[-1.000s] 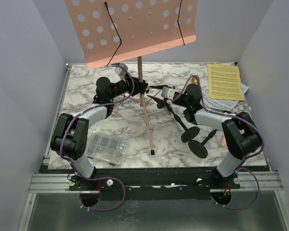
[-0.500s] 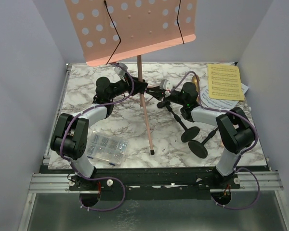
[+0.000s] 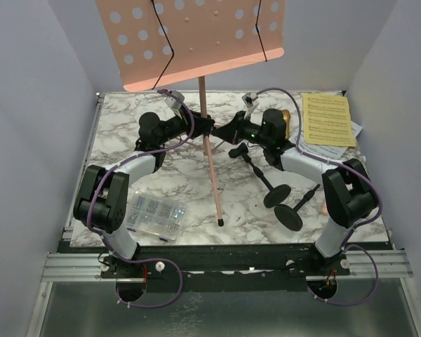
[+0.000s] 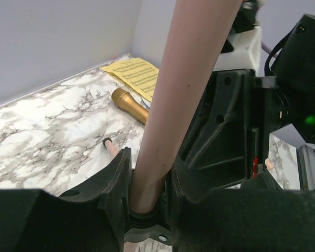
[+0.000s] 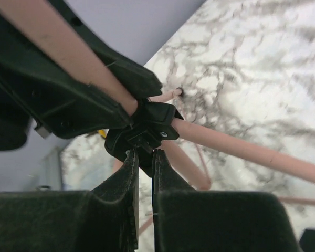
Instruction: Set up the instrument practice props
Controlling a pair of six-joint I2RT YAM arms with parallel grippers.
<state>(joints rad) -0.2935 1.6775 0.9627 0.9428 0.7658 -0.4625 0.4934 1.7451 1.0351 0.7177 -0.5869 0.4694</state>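
The pink perforated music rack (image 3: 196, 38) stands on its thin pole (image 3: 209, 161) mid-table. My left gripper (image 3: 208, 128) is shut on that pole (image 4: 170, 115), which fills the gap between the jaws (image 4: 147, 176). My right gripper (image 3: 226, 131) comes in from the right, and its nearly closed jaws (image 5: 145, 156) pinch a small tab on the black leg hub (image 5: 147, 131). Pink legs (image 5: 241, 149) spread out from the hub. Two black mic holders (image 3: 277, 195) (image 3: 290, 217) lie right of the pole. The gold microphone (image 4: 129, 105) and yellow sheet music (image 3: 328, 119) are at the back right.
A clear compartment box (image 3: 153, 215) sits at the front left beside my left arm. White pages (image 3: 305, 149) stick out from under the yellow sheet. Grey walls close in the marble table (image 3: 126, 119) on three sides.
My right gripper turned in place at the rack's leg hub, and its jaws closed there. The left gripper kept its hold on the pole.
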